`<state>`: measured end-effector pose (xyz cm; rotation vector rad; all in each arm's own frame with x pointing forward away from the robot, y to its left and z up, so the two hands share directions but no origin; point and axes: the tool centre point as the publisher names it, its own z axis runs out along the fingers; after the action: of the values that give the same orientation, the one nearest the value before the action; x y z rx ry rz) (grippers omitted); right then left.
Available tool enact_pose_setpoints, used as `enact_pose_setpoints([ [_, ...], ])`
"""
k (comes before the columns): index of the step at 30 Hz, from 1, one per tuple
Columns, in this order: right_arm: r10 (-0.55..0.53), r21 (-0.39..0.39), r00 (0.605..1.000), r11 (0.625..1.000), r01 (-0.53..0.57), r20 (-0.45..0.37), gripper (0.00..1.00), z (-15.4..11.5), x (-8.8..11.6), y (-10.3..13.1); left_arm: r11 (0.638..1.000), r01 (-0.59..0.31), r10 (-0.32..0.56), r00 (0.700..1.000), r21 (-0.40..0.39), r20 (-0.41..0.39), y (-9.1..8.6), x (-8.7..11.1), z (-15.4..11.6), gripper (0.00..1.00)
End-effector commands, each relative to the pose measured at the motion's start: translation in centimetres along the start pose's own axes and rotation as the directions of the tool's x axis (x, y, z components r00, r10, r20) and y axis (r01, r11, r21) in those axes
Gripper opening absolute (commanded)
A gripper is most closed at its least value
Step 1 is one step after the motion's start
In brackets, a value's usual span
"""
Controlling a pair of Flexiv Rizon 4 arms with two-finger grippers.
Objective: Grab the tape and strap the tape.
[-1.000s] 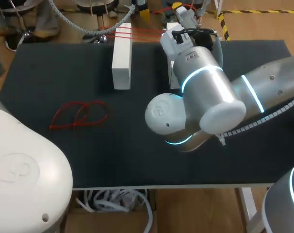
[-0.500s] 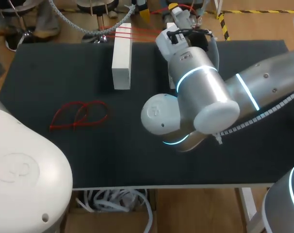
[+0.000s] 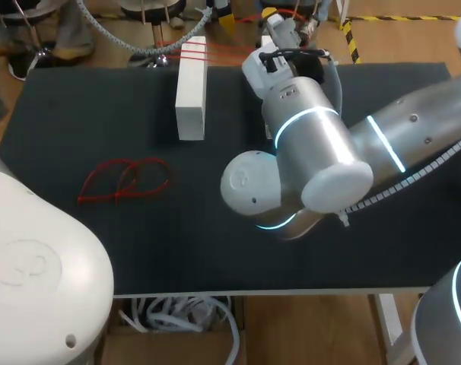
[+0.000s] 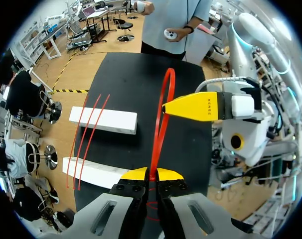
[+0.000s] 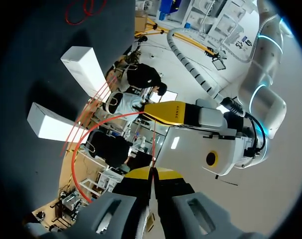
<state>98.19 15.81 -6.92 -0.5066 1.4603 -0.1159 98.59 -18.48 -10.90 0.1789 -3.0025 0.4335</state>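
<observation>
A red tape loop (image 4: 158, 129) rises from my left gripper (image 4: 151, 174), which is shut on its lower end. My right gripper (image 4: 201, 107) meets the loop's upper part from the side. In the right wrist view my right gripper (image 5: 152, 173) is shut on a thin end of the same red tape (image 5: 83, 137), with the left gripper (image 5: 166, 113) just ahead. In the head view my right arm reaches to the table's far edge, and its gripper (image 3: 280, 29) is above the second white block. The left gripper itself is only partly in view there.
Two white blocks (image 3: 191, 87) (image 4: 103, 119) lie side by side at the far edge, with several red tapes (image 3: 192, 49) stretched across them. Loose red tapes (image 3: 124, 181) lie on the black table (image 3: 78, 114) at the left. My right arm's elbow (image 3: 291, 182) hangs over the table's middle.
My right arm has shifted a little to the left, with its gripper still at the far edge. Both grips on the tape are unchanged.
</observation>
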Motion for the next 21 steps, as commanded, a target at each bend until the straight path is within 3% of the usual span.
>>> enact_pose_setpoints([
  [1, -0.004, 0.005, 1.000, 1.000, 0.004, -0.005, 0.00, 0.02, -0.11, 0.27, 1.000, 0.000, 0.000, 1.000, -0.004, -0.001, -0.05, -0.01, -0.07, 0.00],
  [21, 0.001, -0.012, 1.000, 1.000, -0.001, -0.030, 0.00, -0.04, -0.54, 0.72, 1.000, 0.000, 0.000, 1.000, -0.004, -0.001, -0.05, -0.01, -0.07, 0.00],
])
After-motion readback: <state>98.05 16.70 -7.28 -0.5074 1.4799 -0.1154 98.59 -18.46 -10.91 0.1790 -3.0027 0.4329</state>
